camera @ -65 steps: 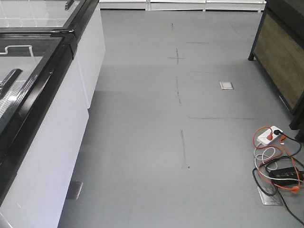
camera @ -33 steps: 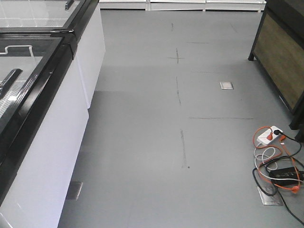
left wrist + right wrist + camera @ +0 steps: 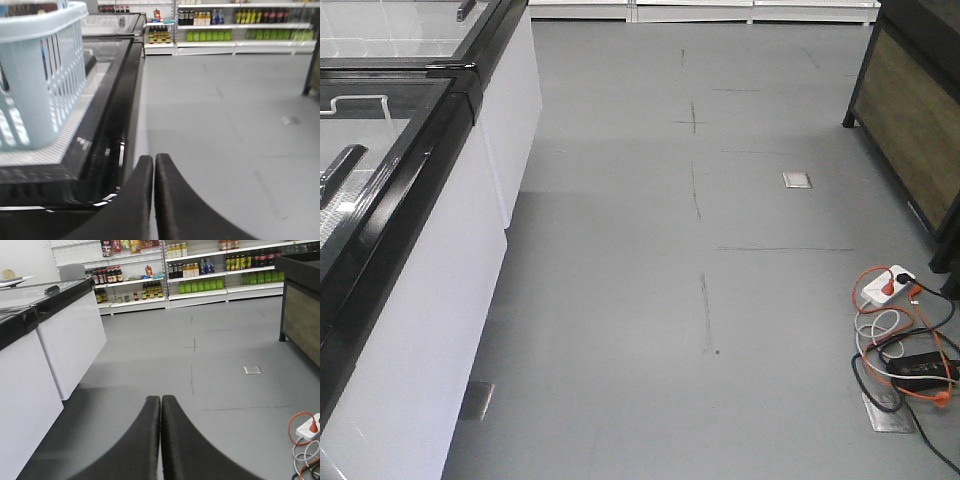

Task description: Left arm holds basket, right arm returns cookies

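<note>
The light blue basket [image 3: 42, 75] with slotted sides stands on top of the black-framed freezer [image 3: 115, 125] at the upper left of the left wrist view. My left gripper [image 3: 154, 159] is shut with nothing between its black fingers, and it hangs to the right of the basket and nearer the camera, over the freezer's edge. My right gripper [image 3: 160, 399] is shut and empty above the grey floor. The cookies are out of view. No arm shows in the front view.
White chest freezers [image 3: 415, 260] with black rims line the left side. A dark wooden display unit [image 3: 915, 130] stands at the right. Orange and black cables with a power strip [image 3: 900, 330] lie on the floor at right. Shelves of bottles [image 3: 200, 270] line the far wall.
</note>
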You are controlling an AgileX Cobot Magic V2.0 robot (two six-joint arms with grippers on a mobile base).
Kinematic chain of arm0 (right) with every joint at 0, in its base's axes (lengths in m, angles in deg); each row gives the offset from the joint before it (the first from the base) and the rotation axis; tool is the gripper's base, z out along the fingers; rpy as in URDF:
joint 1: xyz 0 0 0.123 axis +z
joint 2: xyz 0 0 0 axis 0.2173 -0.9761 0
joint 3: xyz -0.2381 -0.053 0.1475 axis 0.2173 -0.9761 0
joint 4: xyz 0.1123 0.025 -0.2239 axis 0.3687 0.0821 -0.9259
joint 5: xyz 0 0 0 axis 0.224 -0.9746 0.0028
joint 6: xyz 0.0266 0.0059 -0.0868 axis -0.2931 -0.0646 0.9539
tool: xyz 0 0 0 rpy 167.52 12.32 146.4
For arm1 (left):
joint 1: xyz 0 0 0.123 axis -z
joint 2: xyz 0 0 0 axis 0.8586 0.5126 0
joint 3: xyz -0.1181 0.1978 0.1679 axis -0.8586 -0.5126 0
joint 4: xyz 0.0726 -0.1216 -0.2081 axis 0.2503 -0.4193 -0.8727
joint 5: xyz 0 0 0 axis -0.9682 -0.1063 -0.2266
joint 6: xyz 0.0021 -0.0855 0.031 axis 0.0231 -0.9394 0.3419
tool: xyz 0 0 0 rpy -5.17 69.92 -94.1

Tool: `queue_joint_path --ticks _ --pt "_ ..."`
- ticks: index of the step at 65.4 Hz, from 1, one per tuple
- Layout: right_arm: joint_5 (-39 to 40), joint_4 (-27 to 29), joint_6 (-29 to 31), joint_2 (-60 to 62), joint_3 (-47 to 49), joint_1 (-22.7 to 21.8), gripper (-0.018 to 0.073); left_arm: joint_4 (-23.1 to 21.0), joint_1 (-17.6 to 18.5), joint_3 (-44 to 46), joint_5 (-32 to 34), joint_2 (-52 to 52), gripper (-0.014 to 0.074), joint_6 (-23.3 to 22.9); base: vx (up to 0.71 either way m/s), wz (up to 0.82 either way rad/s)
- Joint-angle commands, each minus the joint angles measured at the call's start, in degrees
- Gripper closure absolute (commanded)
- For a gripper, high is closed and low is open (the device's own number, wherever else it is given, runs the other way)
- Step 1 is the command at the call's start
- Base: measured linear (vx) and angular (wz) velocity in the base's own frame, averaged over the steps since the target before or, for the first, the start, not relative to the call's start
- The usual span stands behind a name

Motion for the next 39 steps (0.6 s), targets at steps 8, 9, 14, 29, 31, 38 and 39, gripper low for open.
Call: queue_joint_path --ticks 8,9,14,29,31,38,39 --pt "3.96 -0.14 0.09 0.2 -1.19 -0.01 0.0567 4.87 0.2 1.71 4.45 -0.24 0.0603 1.81 0.0 0.0" --pt "3.96 -0.14 0.09 0.2 -1.19 -0.01 0.0567 4.87 0.2 1.71 4.45 -0.24 0.0603 1.81 0.0 0.0" --pt "3.96 -0.14 0.09 0.2 -1.19 -0.01 0.0567 4.87 0.2 1.71 4.52 -0.24 0.0603 1.87 0.0 0.0" --pt "3.96 -0.14 0.09 0.2 -1.19 -0.01 0.0567 1.96 0.2 1.71 10.43 -0.24 0.0603 -0.28 0.0 0.0" --pt "3.96 -0.14 0.09 0.2 -1.19 -0.01 0.0567 0.66 0.2 1.71 11.41 -0.24 0.0603 -1.69 0.0 0.0" --pt "3.96 -0.14 0.09 0.2 -1.19 -0.01 0.0567 -4.91 0.2 1.71 15.91 -0.24 0.0603 -7.02 0.0 0.0" --pt "3.96 -0.14 0.09 0.2 -1.19 -0.01 0.0567 -5.5 0.2 1.71 16.56 -0.24 0.0603 -7.59 0.0 0.0"
